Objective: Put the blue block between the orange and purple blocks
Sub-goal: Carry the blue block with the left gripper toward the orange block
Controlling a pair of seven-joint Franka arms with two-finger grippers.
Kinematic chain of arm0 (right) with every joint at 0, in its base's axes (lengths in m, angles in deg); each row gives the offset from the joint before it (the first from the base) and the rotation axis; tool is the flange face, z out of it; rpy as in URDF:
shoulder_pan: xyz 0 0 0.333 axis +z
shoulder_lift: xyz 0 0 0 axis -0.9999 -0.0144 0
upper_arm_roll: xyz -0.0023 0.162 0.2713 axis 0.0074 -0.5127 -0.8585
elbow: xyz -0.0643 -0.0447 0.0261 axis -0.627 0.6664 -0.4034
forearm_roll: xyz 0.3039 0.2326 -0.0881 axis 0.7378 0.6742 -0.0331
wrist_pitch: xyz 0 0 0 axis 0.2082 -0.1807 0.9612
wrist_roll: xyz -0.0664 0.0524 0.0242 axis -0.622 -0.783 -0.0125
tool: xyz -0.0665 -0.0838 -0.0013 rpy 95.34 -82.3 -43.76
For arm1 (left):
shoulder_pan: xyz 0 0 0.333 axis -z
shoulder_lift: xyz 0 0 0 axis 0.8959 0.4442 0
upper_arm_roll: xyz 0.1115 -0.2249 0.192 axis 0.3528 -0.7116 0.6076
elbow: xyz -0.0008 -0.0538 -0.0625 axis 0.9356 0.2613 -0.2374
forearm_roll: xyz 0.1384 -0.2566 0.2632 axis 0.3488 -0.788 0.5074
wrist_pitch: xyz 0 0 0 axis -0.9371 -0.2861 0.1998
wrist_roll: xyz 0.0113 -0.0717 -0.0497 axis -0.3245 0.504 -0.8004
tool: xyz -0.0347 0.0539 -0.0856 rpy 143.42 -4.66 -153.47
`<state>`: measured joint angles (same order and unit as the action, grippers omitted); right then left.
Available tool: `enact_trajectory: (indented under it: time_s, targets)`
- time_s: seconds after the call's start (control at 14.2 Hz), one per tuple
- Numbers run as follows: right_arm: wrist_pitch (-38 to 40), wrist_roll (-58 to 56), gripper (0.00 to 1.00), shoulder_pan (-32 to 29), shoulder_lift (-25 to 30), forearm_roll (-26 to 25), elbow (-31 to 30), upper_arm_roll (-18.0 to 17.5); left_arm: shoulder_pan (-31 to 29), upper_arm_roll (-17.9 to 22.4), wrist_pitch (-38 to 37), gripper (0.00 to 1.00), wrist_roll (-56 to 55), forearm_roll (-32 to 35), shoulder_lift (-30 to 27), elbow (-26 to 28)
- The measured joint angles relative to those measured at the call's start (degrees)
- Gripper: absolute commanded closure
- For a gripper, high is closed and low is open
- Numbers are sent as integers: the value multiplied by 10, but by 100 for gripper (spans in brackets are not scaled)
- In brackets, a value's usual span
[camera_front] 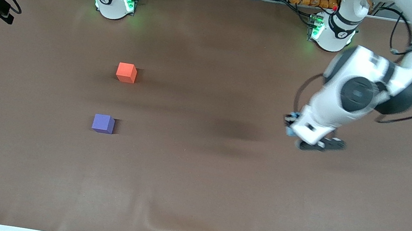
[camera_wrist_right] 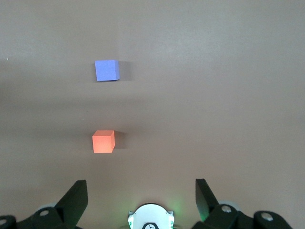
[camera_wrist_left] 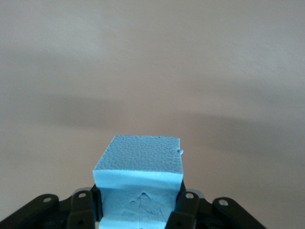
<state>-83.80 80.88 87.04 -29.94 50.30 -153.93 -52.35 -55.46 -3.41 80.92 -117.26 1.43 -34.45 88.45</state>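
Two cubes sit on your desk (camera_front: 195, 180) toward the right arm's end: the orange block (camera_front: 126, 73) and the purple block (camera_front: 103, 123), the purple one nearer the front camera than the orange one. They stand well apart, with bare brown surface between them. Both lie flat, their sides roughly square to the desk's edges.

Your blue block (camera_wrist_left: 139, 179) is pinched in the left end effector (camera_front: 294, 126), up in the air over the left arm's end of the desk, well apart from the orange block. In the left wrist view you see one black finger (camera_wrist_left: 188, 210) pressed on each of two facing sides, with the block's pebbled top face level. Being a cube, it shows no long axis.

Your right end effector (camera_wrist_right: 142, 198) waits high above the desk, fingers spread wide, looking down on the orange block.

Open brown cloth lies between the blue block and the orange block.
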Motion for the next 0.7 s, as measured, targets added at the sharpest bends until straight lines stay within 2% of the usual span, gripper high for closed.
enact_trajectory:
  time_s: [0.21,0.42,0.7]
  targets:
    - [0,0,0,0,0,0,0,0,86,-9,0,88,-89,-1,39,-30]
    - [0,0,0,0,0,0,0,0,171,-8,11,88,-146,-1,113,-81]
    - [0,0,0,0,0,0,0,1,282,23,66,87,-178,0,215,-166]
